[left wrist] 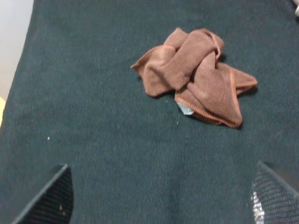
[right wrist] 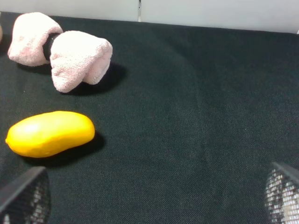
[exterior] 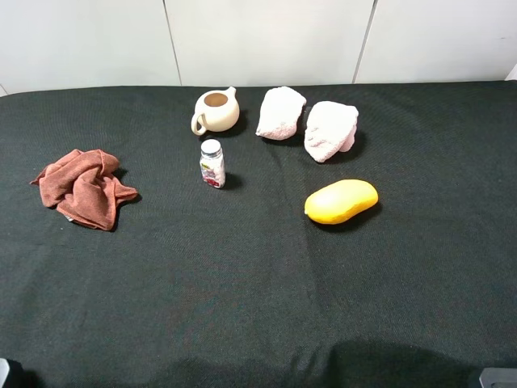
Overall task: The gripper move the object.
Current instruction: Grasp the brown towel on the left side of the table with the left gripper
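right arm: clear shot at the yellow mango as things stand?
Probably yes. The yellow mango lies by itself on the black cloth, apart from the nearest pink towel. Only bare cloth lies between it and the open right gripper, so nothing looks to be in the way.

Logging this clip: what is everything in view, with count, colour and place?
Cloth: one, reddish-brown, crumpled, table's left.
Teapot: one, cream, lidless, far middle.
Bottle: one, white-capped, upright, in front of the teapot.
Towels: two, pale pink, right of the teapot.
Mango-like object: one, yellow, in front of the towels.
Table cover: one, black.
Wall panels: white, behind.
Left gripper: one, black, open, facing the cloth.
Right gripper: one, black, open, near the mango-like object.
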Tool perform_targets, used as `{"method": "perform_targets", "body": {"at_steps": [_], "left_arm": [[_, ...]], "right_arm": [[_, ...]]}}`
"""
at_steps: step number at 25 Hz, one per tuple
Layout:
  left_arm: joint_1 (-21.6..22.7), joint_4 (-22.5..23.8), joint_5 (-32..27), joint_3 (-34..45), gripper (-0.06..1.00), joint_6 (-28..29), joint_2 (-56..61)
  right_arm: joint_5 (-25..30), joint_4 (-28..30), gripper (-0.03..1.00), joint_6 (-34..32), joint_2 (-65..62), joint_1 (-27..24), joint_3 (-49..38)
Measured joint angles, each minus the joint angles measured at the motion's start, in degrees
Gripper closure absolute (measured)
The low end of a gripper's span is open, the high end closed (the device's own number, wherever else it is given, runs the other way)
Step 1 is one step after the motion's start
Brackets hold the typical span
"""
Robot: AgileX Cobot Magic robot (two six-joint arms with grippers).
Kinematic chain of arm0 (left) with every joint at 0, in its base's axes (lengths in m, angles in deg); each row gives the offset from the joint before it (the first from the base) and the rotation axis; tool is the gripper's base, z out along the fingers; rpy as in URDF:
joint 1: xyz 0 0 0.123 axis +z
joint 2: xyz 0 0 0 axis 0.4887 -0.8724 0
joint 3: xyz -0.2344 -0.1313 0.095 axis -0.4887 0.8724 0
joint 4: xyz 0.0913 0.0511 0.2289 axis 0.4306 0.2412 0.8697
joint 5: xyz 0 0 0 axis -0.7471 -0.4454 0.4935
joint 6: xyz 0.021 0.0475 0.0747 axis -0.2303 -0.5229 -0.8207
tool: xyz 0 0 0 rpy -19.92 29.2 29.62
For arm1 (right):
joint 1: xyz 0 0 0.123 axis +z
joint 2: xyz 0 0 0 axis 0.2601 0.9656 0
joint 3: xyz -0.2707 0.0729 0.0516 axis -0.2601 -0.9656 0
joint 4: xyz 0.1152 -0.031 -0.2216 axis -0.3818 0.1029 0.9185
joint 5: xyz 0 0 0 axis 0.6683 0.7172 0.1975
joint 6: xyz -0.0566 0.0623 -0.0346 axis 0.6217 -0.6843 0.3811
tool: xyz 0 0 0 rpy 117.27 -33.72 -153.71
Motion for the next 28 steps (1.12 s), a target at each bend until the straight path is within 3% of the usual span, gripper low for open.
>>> {"method": "perform_targets", "body": {"at_steps": [10, 28], "left_arm": [[0.0, 0.0, 0.8, -1.5, 0.19, 0.0, -17.5], [0.3, 0.0, 1.7, -16.3, 0.19, 0.0, -51.0]], "right_arm": [[-0.1, -0.1, 0.27, 0.0, 0.0, 0.0, 0.0], [0.0, -0.1, 0.27, 0.0, 0.0, 0.0, 0.0]]}}
